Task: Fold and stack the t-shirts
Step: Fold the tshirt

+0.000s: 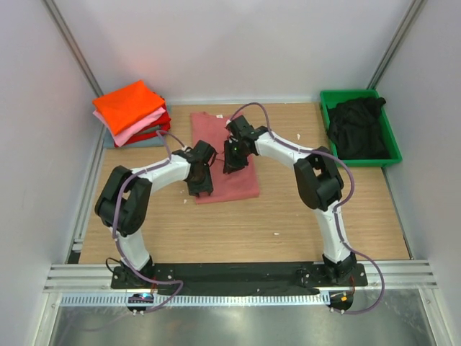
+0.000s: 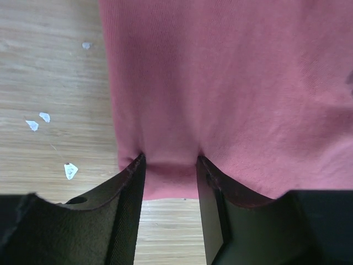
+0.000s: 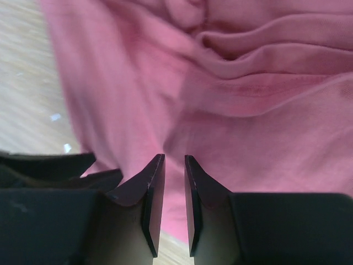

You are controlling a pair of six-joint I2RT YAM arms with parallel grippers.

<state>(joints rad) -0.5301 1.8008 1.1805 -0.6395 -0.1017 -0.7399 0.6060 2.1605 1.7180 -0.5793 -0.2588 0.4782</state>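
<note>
The salmon shirt [image 1: 241,182] lies folded into a long strip in the middle of the surface [image 1: 238,231], its length running away from the arm bases; both arms reach in over it from either side. The left fingers [image 2: 129,187] are down at the shirt's near left corner, planted on the cloth with a wide gap between them; the hem runs flat across that gap and small creases fan out from each tip, so they are released rather than pinching. Beside that corner a few white scraps [image 2: 70,170] lie on the bare wood. The right fingers [image 3: 154,187] hang over the strip further back, near its right side, above a patch where the cloth is rucked into soft ridges; only a narrow slit separates them, and pink cloth shows through it; whether they nip a fold or merely hover I cannot tell. At the back left corner sits a stack of folded shirts: the orange shirt [image 1: 130,101] on top, the pink shirt [image 1: 140,127] under it, the red shirt [image 1: 163,120] below that, and the grey-blue shirt [image 1: 109,141] at the bottom, just showing at the edges; the stack is near the salmon shirt but apart from it. At the back right the green bin [image 1: 392,148] holds the black shirt [image 1: 356,126], crumpled and unfolded, well apart from the rest.
</note>
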